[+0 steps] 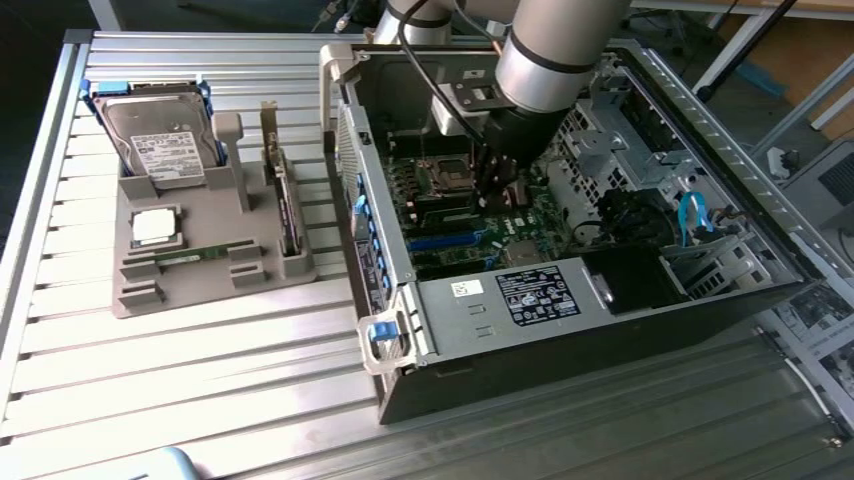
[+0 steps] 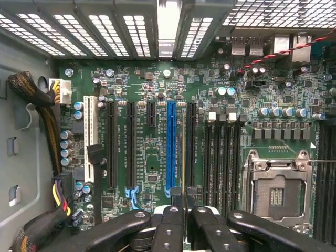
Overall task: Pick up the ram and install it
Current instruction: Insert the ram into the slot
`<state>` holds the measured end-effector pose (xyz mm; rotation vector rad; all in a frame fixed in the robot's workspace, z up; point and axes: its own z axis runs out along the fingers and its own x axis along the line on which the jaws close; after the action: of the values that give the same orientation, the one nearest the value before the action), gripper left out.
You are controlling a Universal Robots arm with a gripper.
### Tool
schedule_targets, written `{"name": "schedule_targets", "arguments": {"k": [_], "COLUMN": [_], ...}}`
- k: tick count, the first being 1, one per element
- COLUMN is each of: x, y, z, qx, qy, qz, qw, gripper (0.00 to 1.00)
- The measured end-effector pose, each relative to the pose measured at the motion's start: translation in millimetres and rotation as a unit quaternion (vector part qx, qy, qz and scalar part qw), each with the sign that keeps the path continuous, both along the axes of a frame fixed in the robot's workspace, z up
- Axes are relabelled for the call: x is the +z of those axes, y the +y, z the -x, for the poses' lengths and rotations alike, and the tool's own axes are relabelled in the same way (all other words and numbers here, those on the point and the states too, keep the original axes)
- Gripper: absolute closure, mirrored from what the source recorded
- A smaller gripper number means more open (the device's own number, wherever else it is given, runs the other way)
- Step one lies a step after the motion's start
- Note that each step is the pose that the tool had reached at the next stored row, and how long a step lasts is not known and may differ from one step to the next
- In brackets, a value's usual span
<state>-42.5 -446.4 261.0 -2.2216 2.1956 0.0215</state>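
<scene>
On the slatted tabletop [image 1: 200, 380], at nine o'clock from the computer case [image 1: 342, 120], sits a grey fixture tray [image 1: 140, 300]. A hard drive [image 1: 160, 145] stands at its twelve o'clock end and a square processor chip [image 1: 154, 225] lies near its middle. A ram [image 1: 187, 257] stick lies flat in a recess just toward six o'clock of that chip. An expansion card [image 1: 283, 200] stands on edge along the tray's three o'clock side.

Further right, the end effector [image 1: 501, 185] hangs inside the open case, low over the motherboard [image 1: 461, 225] and holding another ram stick edge-on. In the wrist view the end effector [image 2: 184, 195] is clenched, its fingers [image 2: 173, 220] nearly meeting, and the thin edge of the held stick shows between them. The black memory slots [image 2: 220, 157] lie beside the processor socket [image 2: 275, 184].

Judging from this, the pick-up step is done, as the stick is in the gripper over the motherboard. A grasp on the one in the tray would call for the fingers to part and line up with its long thin edges, since it sits low with tray walls close by. Seating the held stick would call for square alignment over one memory slot.
</scene>
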Motion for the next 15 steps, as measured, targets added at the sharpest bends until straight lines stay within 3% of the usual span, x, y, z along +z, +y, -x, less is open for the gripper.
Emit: {"name": "schedule_targets", "arguments": {"k": [8, 15], "x": [-4.1, -10.1], "y": [1.6, 2.7], "z": [0.3, 2.4], "qx": [0.000, 0.000], "qy": [0.0000, 0.0000], "qz": [0.0022, 0.0068], "qw": [1.0000, 1.0000], "gripper": [0.88, 0.88]}}
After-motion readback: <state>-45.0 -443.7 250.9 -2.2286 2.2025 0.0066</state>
